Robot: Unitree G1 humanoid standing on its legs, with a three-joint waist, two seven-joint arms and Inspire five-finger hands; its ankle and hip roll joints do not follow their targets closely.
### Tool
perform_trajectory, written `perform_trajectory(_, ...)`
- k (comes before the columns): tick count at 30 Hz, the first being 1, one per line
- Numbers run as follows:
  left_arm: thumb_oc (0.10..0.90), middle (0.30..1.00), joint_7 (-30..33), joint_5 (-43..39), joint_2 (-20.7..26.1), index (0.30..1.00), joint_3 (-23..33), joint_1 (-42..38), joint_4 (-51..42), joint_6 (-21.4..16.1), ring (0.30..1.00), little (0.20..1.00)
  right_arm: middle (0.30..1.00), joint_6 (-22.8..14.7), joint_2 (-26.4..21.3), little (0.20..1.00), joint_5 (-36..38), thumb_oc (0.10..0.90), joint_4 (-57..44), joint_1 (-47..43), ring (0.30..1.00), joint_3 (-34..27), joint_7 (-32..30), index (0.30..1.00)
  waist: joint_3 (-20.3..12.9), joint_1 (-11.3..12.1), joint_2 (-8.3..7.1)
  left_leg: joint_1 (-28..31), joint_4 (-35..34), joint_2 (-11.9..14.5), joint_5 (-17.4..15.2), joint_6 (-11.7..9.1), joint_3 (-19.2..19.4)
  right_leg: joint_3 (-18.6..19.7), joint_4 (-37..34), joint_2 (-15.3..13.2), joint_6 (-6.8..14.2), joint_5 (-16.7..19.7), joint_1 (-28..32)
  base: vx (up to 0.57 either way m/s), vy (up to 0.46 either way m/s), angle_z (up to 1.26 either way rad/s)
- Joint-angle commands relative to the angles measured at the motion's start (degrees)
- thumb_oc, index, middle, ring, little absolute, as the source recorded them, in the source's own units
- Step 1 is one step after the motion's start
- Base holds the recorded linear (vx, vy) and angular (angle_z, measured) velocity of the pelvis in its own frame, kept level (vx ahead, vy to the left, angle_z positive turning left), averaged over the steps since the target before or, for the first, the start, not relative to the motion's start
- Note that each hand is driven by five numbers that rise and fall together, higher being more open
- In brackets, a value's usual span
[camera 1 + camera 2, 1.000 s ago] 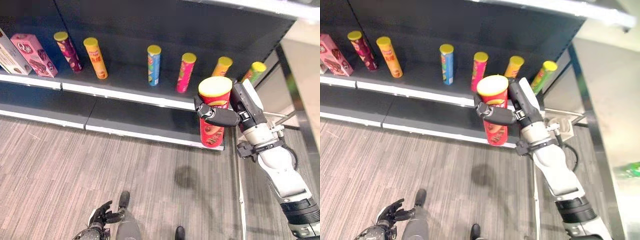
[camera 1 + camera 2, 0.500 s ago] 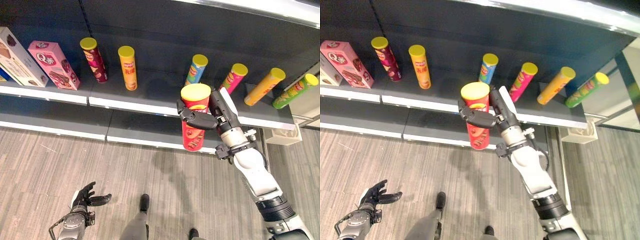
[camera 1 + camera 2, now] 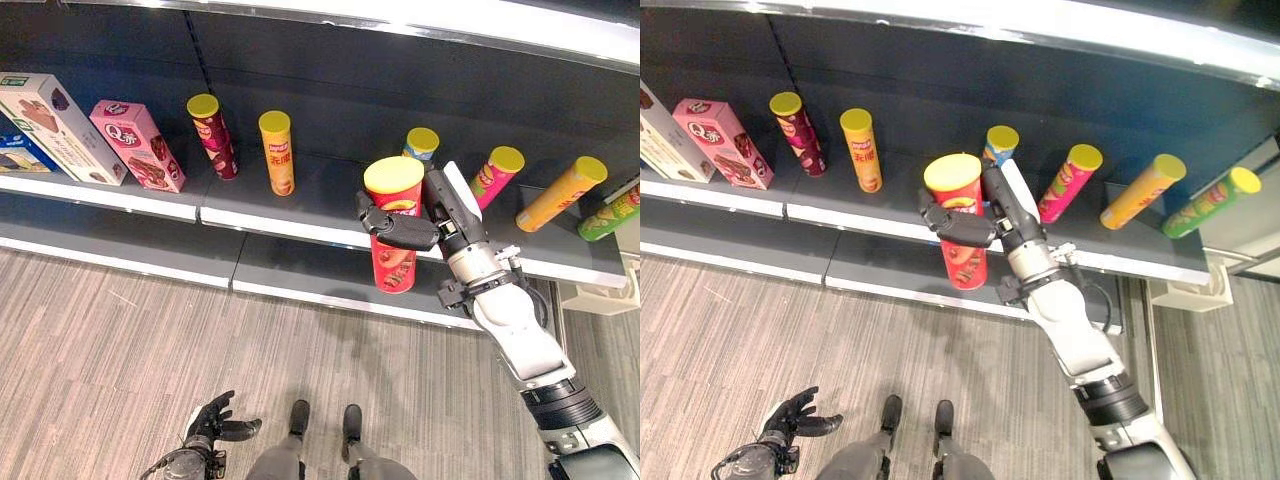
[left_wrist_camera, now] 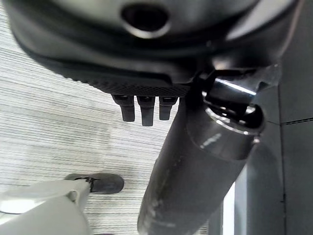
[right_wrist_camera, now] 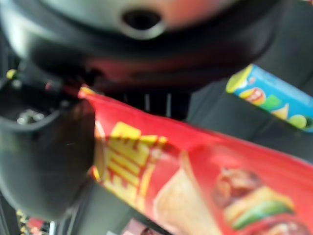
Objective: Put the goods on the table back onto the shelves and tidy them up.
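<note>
I have the red can (image 3: 394,235) in my right hand (image 3: 420,228), fingers and thumb wrapped round its upper body just under the yellow lid. It hangs in the air before the shelf (image 3: 300,215), not yet resting on anything.

Step in hand, as I judge it: carrying the can to the shelf for placement. The row already holds a maroon can (image 3: 211,135), an orange can (image 3: 277,152), a blue can (image 3: 421,143) partly behind my hand, a pink can (image 3: 495,174), a yellow-orange can (image 3: 560,193) and a green can (image 3: 612,212). The gap between orange and blue looks the likely slot.

The red can's long axis is near vertical, lid up, base toward the lower shelf. Next I need to move it forward over the board, keep it upright and lower it.

My left hand (image 3: 212,428) hangs low, fingers loosely spread, holding nothing.
</note>
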Motion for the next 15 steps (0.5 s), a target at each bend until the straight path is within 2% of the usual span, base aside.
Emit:
perform_trajectory(1, 0.8, 0.9, 1.19, -2.08, 2.93, 0.9, 0.34, -0.9, -2.44, -2.71, 0.9, 0.9, 0.3, -6.78, 0.27, 0.3, 2.83, 0.4, -5.01, -6.67, 0.3, -2.35, -2.15, 0.3, -1.23, 0.43, -1.98, -5.48, 19.69, -2.74, -12.36, -2.74, 3.2, -1.83, 3.46, -3.28, 5.14, -7.22, 3.08, 0.02, -0.051, 0.35)
perform_trajectory(2, 0.8, 0.9, 1.24, -2.52, 2.7, 0.9, 0.35, -0.7, -2.82, -2.69, 0.9, 0.9, 0.3, -6.95, 0.31, 0.3, 2.95, 0.4, -5.04, -6.96, 0.3, -2.28, -2.2, 0.3, -0.58, 0.98, -1.81, -8.57, 25.78, -3.35, -12.24, -3.3, 2.39, -1.7, 3.69, -3.27, 4.66, -7.63, 3.53, 0.0, -0.023, 0.38)
perform_trajectory(3, 0.8, 0.9, 1.24, -2.52, 2.69, 0.9, 0.35, -0.7, -2.82, -2.69, 0.9, 0.9, 0.3, -6.95, 0.31, 0.3, 2.95, 0.4, -5.03, -6.96, 0.3, -2.27, -2.2, 0.3, -0.64, 0.95, -1.76, -8.72, 25.97, -3.31, -12.33, -3.3, 2.36, -1.73, 3.7, -3.22, 4.65, -7.62, 3.46, 0.03, 0.0, 0.42)
perform_trajectory(4, 0.8, 0.9, 1.37, -3.38, 2.4, 0.9, 0.27, -0.01, -3.09, -2.63, 0.9, 0.9, 0.3, -6.82, 0.37, 0.3, 3.05, 0.4, -4.55, -7.16, 0.3, -2.08, -2.4, 0.3, 0.03, 1.68, -1.4, -11.68, 29.64, -2.9, -11.94, -3.62, 0.49, -1.21, 4.36, -3.49, 4.32, -8.68, 4.26, 0.09, 0.021, 0.32)
perform_trajectory(6, 0.8, 0.9, 1.34, -3.84, 2.41, 0.9, -0.08, 0.34, -3.63, -2.76, 0.9, 0.9, 0.3, -6.76, 0.63, 0.3, 2.96, 0.4, -3.71, -7.93, 0.3, -2.33, -3.2, 0.3, -0.33, 2.19, -1.27, -13.12, 25.82, -0.31, -12.28, -3.43, -0.7, -0.58, 4.13, -4.33, 5.05, -9.38, 4.77, 0.18, 0.065, 0.09)
perform_trajectory(7, 0.8, 0.9, 1.45, -3.83, 2.55, 0.9, -0.33, 0.51, -3.99, -2.87, 0.9, 0.9, 0.3, -6.93, 0.99, 0.3, 2.86, 0.4, -3.46, -8.07, 0.3, -2.36, -3.74, 0.3, -0.55, 2.47, -1.3, -12.84, 22.58, 1.12, -11.14, -3.66, -1.62, -0.2, 3.87, -4.77, 5.26, -9.53, 4.92, 0.2, 0.128, -0.09)
perform_trajectory(9, 0.8, 0.9, 1.93, -4.6, 3.31, 0.9, -0.34, 0.6, -4.56, -3.48, 0.9, 0.9, 0.3, -7.29, 1.66, 0.3, 2.27, 0.4, -2.24, -8.79, 0.3, -3.17, -5.86, 0.3, -0.9, 3.38, -0.24, -14.43, 14.85, 4.31, -5.6, -5.19, -5.8, 1.06, 3.2, -5.18, 5.78, -10.62, 5.15, 0.14, 0.146, -0.18)
perform_trajectory(10, 0.8, 0.9, 1.93, -4.62, 3.34, 0.9, -0.36, 0.62, -4.57, -3.47, 0.9, 0.9, 0.3, -7.33, 1.68, 0.3, 2.25, 0.4, -2.19, -8.8, 0.3, -3.15, -5.91, 0.3, -0.9, 3.37, -0.34, -13.89, 13.74, 4.37, -5.02, -5.29, -5.78, 1.04, 3.25, -5.21, 5.69, -10.65, 5.16, 0.15, 0.196, -0.24)
perform_trajectory(11, 0.8, 0.9, 2.28, -5.19, 4.28, 0.9, -0.5, 0.49, -5.0, -3.62, 0.9, 0.9, 0.3, -7.59, 1.35, 0.3, 1.23, 0.4, -1.12, -9.61, 0.3, -4.56, -8.29, 0.3, -0.95, 3.95, 0.32, -16.19, 8.06, 6.08, -2.57, -6.77, -9.19, 2.88, 2.66, -5.93, 6.14, -12.09, 6.24, 0.15, 0.215, -0.16)
perform_trajectory(12, 0.8, 0.9, 2.47, -4.74, 4.24, 0.9, -0.66, 1.19, -4.34, -3.81, 0.9, 0.9, 0.3, -7.38, 1.58, 0.3, 0.41, 0.4, -1.01, -10.1, 0.3, -4.48, -9.01, 0.3, -1.5, 4.35, 0.95, -13.9, 3.76, 6.88, -2.58, -6.61, -10.73, 4.5, 2.53, -6.09, 6.21, -12.42, 6.75, 0.21, 0.35, -0.19)
perform_trajectory(13, 0.8, 0.9, 2.1, -4.68, 3.77, 0.9, -1.11, 1.01, -4.07, -3.57, 0.9, 0.9, 0.3, -7.49, 1.86, 0.3, -0.99, 0.4, -1.43, -10.61, 0.3, -5.14, -9.56, 0.3, -1.79, 4.34, 1.98, -13.42, 3.52, 6.96, -1.17, -7.14, -10.76, 4.68, 2.8, -6.39, 6.39, -12.47, 6.91, 0.14, 0.343, -0.35)
perform_trajectory(15, 0.8, 0.9, 2.34, -3.67, 4.43, 0.9, -1.11, 0.09, -3.46, -3.69, 0.9, 0.9, 0.3, -7.04, 1.86, 0.3, -3.55, 0.4, -1.4, -12.07, 0.3, -5.64, -10.58, 0.3, -1.02, 4.58, 2.98, -13.75, 5.55, 5.75, -1.23, -7.21, -8.45, 4.89, 2.89, -8.38, 7.03, -11.93, 6.3, 0.08, 0.347, -0.98)
